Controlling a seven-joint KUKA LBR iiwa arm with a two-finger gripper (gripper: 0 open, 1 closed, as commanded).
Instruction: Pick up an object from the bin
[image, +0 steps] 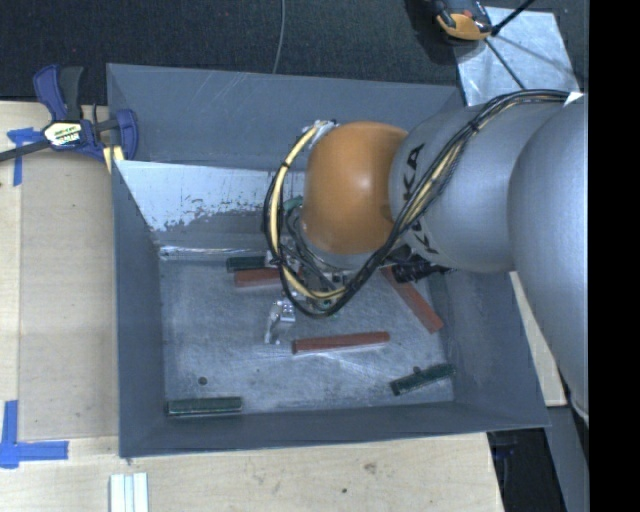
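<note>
My gripper (278, 323) pokes out from under the orange wrist cover near the middle of the bin floor, with its metal tip low over the floor. Just right of the tip and slightly nearer the front lies a long reddish-brown stick (340, 343), flat and almost level. Behind the tip, a shorter reddish-brown stick (254, 280) and a dark green stick (243, 264) lie side by side, their right ends hidden under the arm. I see nothing held in the gripper.
Another reddish-brown stick (421, 307) lies slanted at the right, partly under the arm. One dark green stick (420, 379) sits at the front right and another (204, 406) along the front wall at the left. The arm covers the bin's back right.
</note>
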